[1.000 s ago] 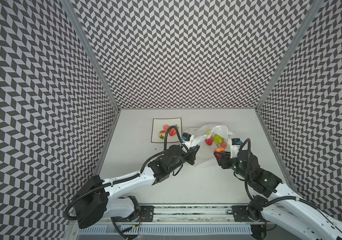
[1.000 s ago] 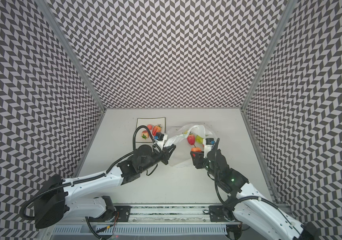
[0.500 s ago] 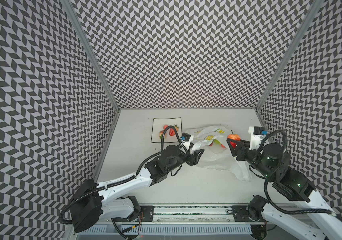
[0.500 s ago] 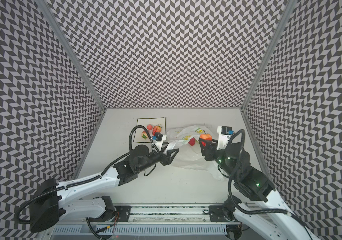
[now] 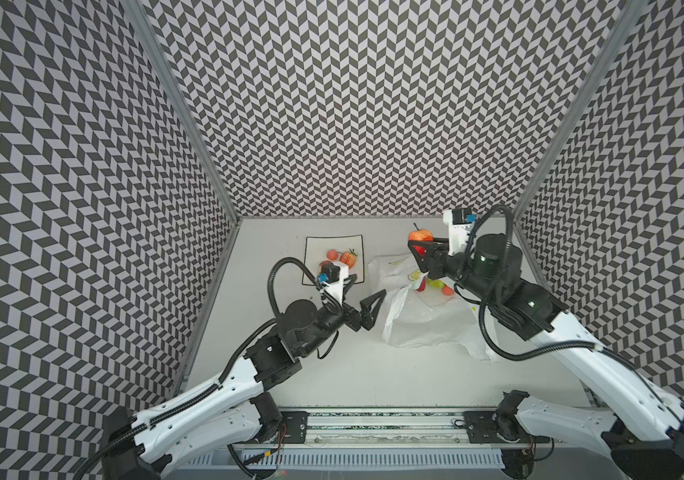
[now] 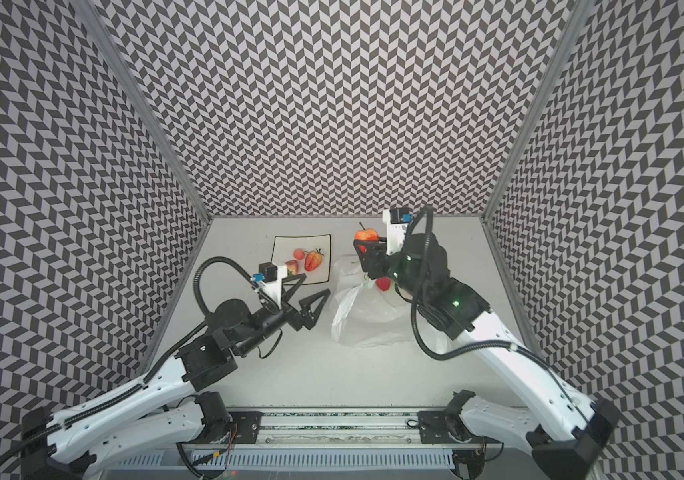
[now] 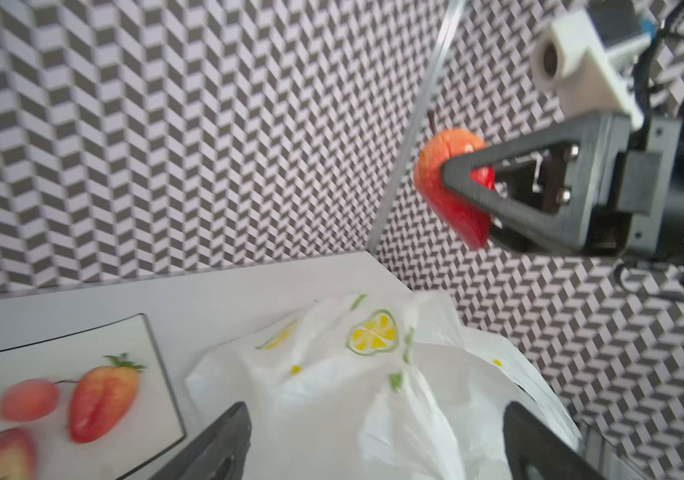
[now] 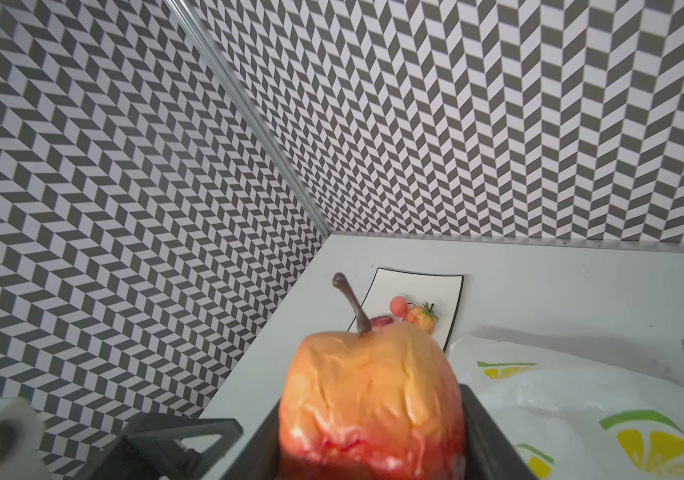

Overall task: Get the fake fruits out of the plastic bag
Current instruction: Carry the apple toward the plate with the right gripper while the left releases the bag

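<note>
My right gripper [image 5: 423, 246] is shut on an orange-and-red fake fruit [image 5: 421, 235] with a brown stem, held in the air above the far end of the plastic bag [image 5: 423, 320]. The right wrist view shows that fruit [image 8: 373, 395] filling the space between the jaws. The white bag with lemon prints lies slack on the table, and a red fruit [image 5: 448, 291] and a yellow-green one [image 5: 437, 284] show at its mouth. My left gripper [image 5: 363, 291] stands open and empty just left of the bag [image 7: 373, 374], apart from it.
A square white plate [image 5: 334, 243] with a black rim sits left of the bag at the back, holding a strawberry [image 5: 348, 257], a cherry [image 5: 332, 254] and another red fruit. Patterned walls close in on three sides. The right arm reaches over the bag's right side.
My right gripper has lifted the orange-red fruit out of the bag, up and toward the back. The left gripper has let go of the bag's edge, opened wide, and the bag has sagged.
</note>
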